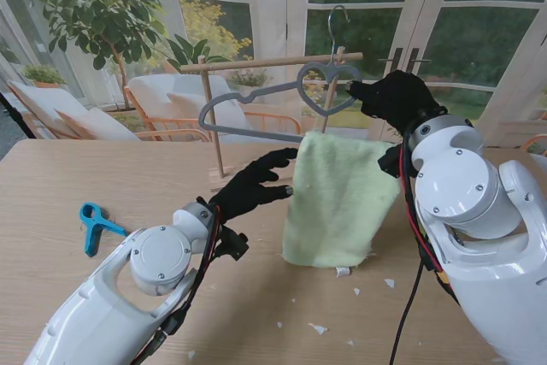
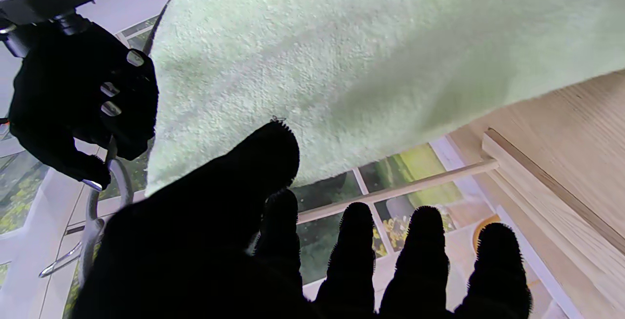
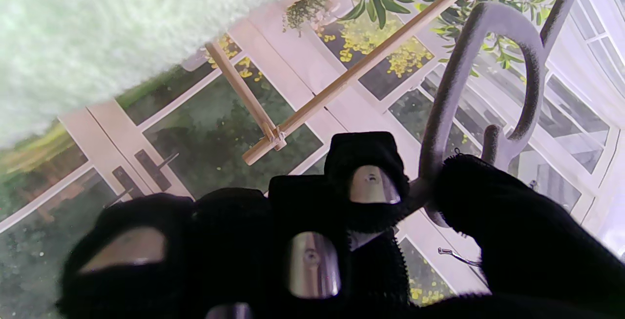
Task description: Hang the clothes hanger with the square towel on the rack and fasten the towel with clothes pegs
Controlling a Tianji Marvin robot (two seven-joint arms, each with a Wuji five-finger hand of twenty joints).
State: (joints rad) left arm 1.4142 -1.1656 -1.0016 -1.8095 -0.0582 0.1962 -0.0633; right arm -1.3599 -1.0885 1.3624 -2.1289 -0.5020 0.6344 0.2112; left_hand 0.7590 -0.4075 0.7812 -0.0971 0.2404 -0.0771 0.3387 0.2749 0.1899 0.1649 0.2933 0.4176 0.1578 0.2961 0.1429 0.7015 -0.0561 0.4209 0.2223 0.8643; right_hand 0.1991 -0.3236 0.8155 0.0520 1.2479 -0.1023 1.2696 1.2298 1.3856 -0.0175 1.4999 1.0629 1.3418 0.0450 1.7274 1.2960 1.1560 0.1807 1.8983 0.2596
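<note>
R hand gripping grey hanger w/ green towel, hook not on rack yet; L hand open, empty; blue peg untouched.

home sunroom | glazed doors | garden chairs | potted tree | wooden table

Left hand spreads its fingers by the pale green towel.
</note>
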